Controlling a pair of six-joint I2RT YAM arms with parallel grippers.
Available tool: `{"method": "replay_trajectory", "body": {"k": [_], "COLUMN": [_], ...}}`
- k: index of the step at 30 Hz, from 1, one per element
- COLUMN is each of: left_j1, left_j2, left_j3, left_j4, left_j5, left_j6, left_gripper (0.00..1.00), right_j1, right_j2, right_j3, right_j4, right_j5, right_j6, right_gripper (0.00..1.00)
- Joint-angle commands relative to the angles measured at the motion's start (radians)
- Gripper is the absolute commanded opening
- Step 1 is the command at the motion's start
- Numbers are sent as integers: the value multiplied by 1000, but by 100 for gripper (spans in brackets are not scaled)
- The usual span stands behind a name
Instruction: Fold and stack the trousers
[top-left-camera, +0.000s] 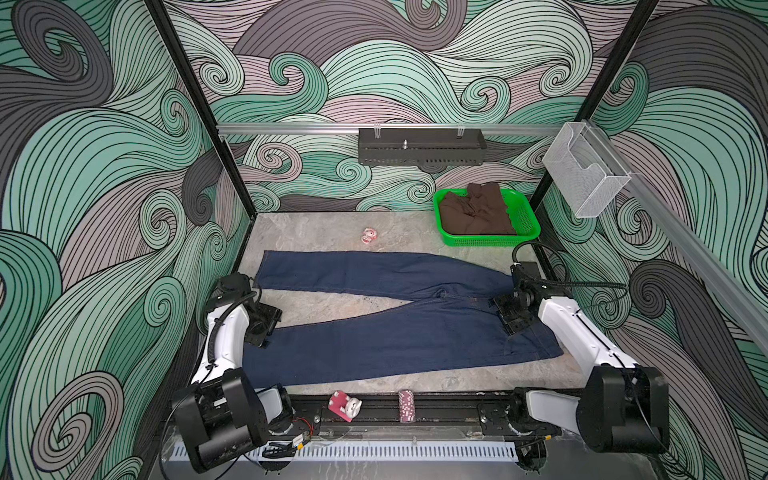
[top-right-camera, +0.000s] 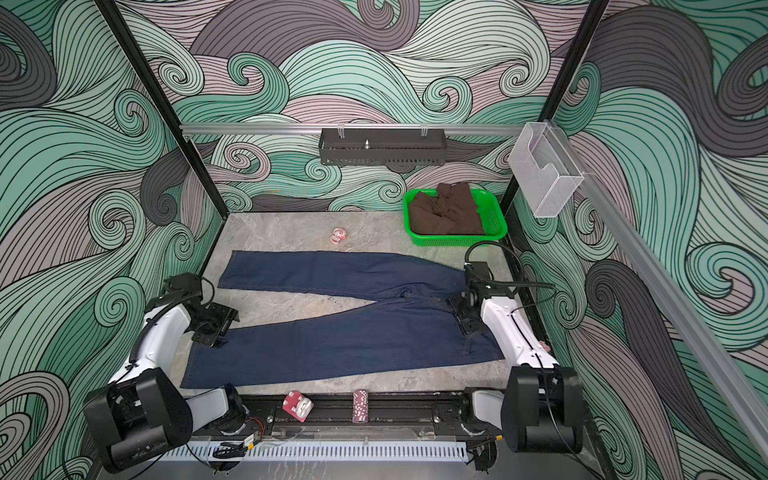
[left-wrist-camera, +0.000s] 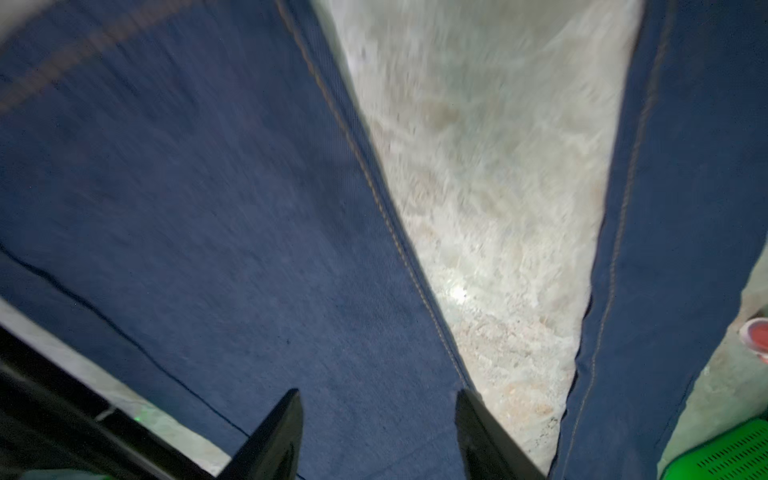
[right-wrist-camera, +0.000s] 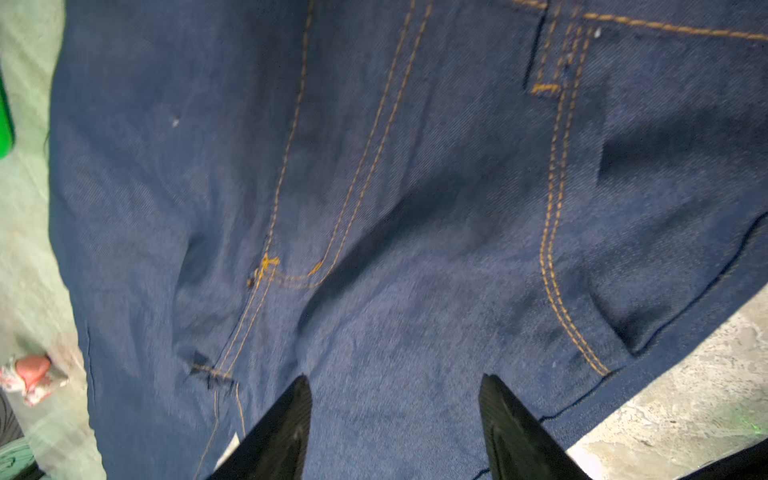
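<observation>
1. Trousers (top-left-camera: 374, 336) lay flat on the table (top-left-camera: 328, 305), legs splayed in a V, waist on my right.
2. Left gripper (left-wrist-camera: 378, 432) was over the near leg's hem end, jaws apart, holding nothing.
3. Right gripper (right-wrist-camera: 395, 419) was over the seat, also released.
4. Risk: I pinch only one denim layer, so the fold drags skewed and the splayed legs misalign.

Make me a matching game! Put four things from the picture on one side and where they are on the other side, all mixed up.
Things:
1. trousers
2. brown clothes
3. green basket
4. stack of chips

Places:
A. inside the green basket
B. on the black front rail
C. spread flat across the table
D. back right corner of the table

Pairs: 1-C, 2-A, 3-D, 4-B
</observation>
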Motion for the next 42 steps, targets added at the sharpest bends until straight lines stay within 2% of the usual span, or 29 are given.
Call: {"method": "replay_trajectory", "body": {"k": [1,8,13,18,24,27,29,36,42], "left_j1": [-11,3,81,186,218,217,209,115,0], "left_j2": [51,245,322,394,450,440,419,375,440], "left_j3": [-80,-63,-40,23,118,172,215,442,560], "left_j4": [71,58,60,37,2,-28,-45,-80,-55], "left_j5": [88,25,7,14,59,100,122,170,175], "left_j6": [-86,-21,36,118,175,186,181,108,33], "left_gripper": [61,59,59,60,63,65,66,67,67], "right_j1": [-37,-119,-151,-164,-169,-169,-169,-171,-190], "right_j2": [40,130,110,26,-190,-246,-223,67,314], "right_j3": [21,-41,-126,-239,-311,-222,-121,265,483], "right_j4": [11,46,36,-10,-100,-139,-161,-178,-174], "right_j5": [-17,-84,-77,-55,-28,-5,13,56,-2], "right_j6": [40,96,128,160,188,183,164,106,96], "right_gripper": [65,64,62,60,58,57,58,64,67]}}
